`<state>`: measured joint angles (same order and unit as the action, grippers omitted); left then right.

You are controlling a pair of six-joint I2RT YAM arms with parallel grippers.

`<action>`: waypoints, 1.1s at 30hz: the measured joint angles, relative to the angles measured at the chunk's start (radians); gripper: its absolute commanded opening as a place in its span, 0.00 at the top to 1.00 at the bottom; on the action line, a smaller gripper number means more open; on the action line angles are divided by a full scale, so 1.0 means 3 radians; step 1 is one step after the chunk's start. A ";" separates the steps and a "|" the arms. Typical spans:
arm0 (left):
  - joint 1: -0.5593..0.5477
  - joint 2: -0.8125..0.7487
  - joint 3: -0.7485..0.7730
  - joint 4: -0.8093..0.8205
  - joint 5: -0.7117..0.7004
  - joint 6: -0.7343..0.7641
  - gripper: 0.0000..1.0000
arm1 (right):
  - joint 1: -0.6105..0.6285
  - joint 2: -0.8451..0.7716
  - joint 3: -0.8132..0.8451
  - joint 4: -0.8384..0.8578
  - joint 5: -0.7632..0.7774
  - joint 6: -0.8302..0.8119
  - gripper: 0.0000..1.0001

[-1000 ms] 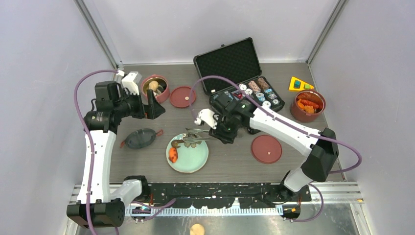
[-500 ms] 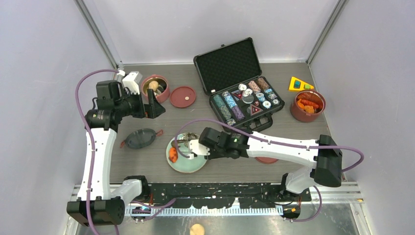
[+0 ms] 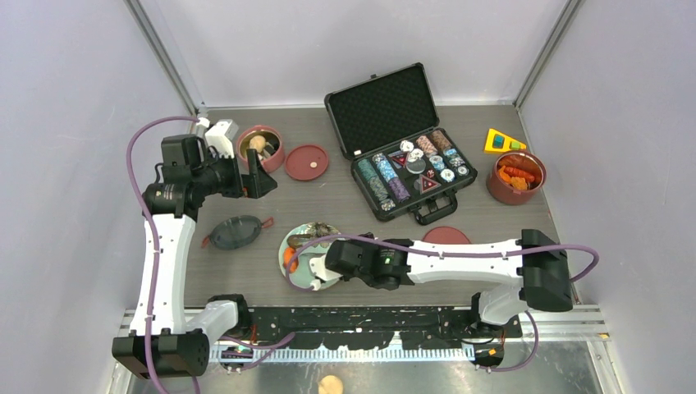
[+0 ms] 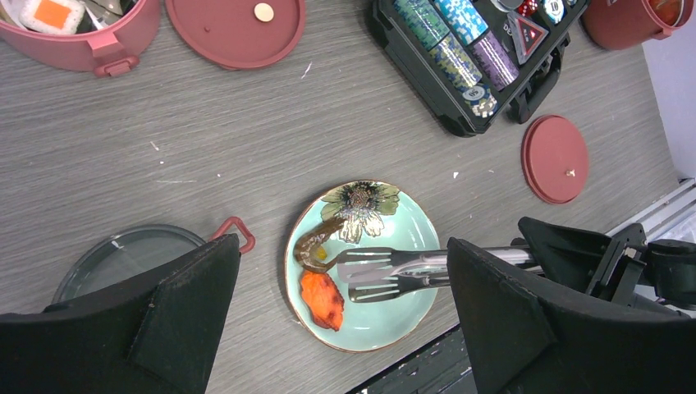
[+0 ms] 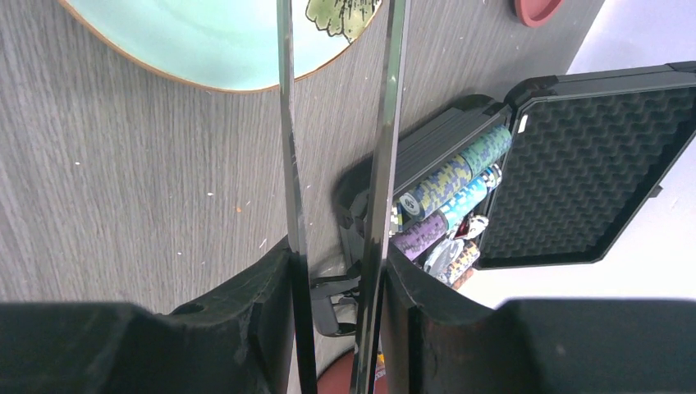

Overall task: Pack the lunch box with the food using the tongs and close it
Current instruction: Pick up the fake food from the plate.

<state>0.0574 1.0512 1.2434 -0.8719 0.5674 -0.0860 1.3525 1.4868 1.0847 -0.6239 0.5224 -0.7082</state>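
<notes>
Right gripper [image 5: 338,279] clamped on tongs [image 4: 394,275], tips parted over plate [image 4: 414,234] beside shrimp [image 4: 322,300], probably lining up a pick. Left gripper [image 3: 256,175] spread wide, empty, by lunch box tier [image 3: 276,156].

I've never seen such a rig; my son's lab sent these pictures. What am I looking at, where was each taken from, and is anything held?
Two robot arms are bolted at the table's near edge, each ending in a two-finger gripper. The wide picture comes from a fixed camera above; the other two come from cameras on the wrists, so black fingers frame them. The right gripper is shut on metal tongs, whose tips reach over a green plate with an orange food piece. The left gripper is open and empty. Nearby: two red lunch box bowls holding food, two red lids, a dark lid and an open case of poker chips.
</notes>
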 measured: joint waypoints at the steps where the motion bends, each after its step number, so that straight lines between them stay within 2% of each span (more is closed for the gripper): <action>1: 0.0001 0.0000 0.0000 0.0000 -0.0001 0.0000 0.00 | 0.0009 0.0011 -0.0010 0.0023 0.0019 -0.0013 0.58; 23: 0.0010 0.0000 0.0000 0.0000 0.0000 0.0001 0.00 | 0.0076 0.0305 -0.0160 0.0559 0.0380 -0.0317 0.64; 33: 0.0010 0.0031 0.0000 0.0000 0.0001 0.0001 0.00 | 0.0076 0.0320 -0.0163 0.0642 0.0450 -0.0346 0.79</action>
<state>0.0605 1.0603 1.2434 -0.8719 0.5678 -0.0856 1.3754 1.5829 1.0359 -0.4313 0.6575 -0.8120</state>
